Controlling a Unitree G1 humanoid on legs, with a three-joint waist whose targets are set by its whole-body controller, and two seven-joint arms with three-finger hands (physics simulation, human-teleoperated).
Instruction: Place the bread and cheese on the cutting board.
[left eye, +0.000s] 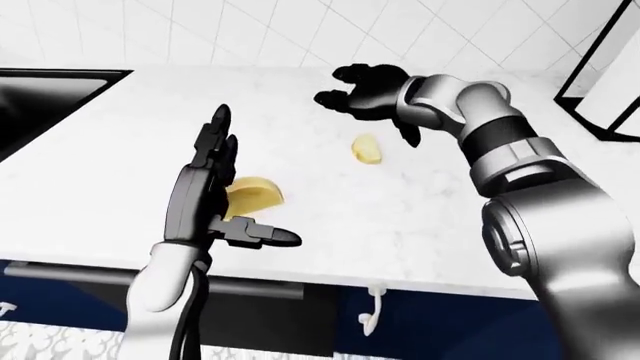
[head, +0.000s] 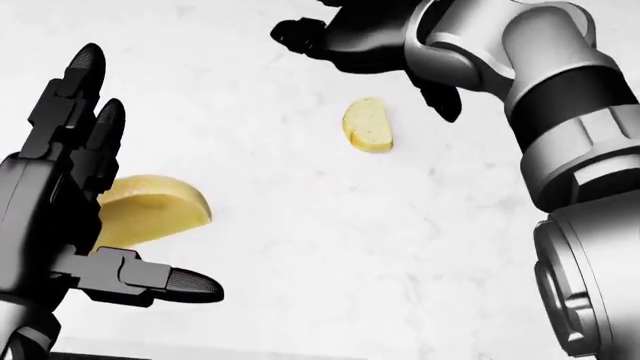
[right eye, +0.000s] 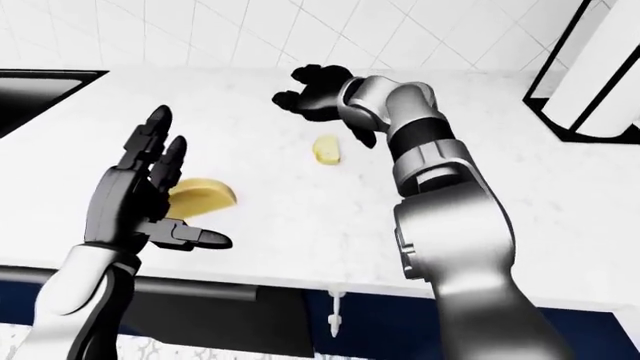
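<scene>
The left hand (head: 75, 202) stands upright over the white marble counter (left eye: 400, 217) with its fingers (head: 80, 82) spread straight up and its thumb (head: 165, 283) stuck out toward the right of the head view; it is released and grips nothing. Just behind its palm, partly hidden by it, lies the larger pale-yellow half-round piece (head: 150, 210), flat on the counter; whether the hand touches it cannot be told, and whether it is the cheese or the bread is not clear either. The right hand (head: 345, 37) reaches across from the right of the view, its arm bent at the elbow, and hovers with fingers loosely curled and parted, empty. Just below that hand in the head view, under its downward-pointing finger (head: 445, 101) but apart from it, lies the smaller piece, a slice of bread (head: 367, 125) with a pale crumb face and a yellow crust edge. The two pieces are well apart, the slice nearer the right hand, the larger piece by the left. A dark sink (left eye: 45, 101) sits at the left edge of the left-eye view, beyond the left hand. No cutting board shows in any view.
</scene>
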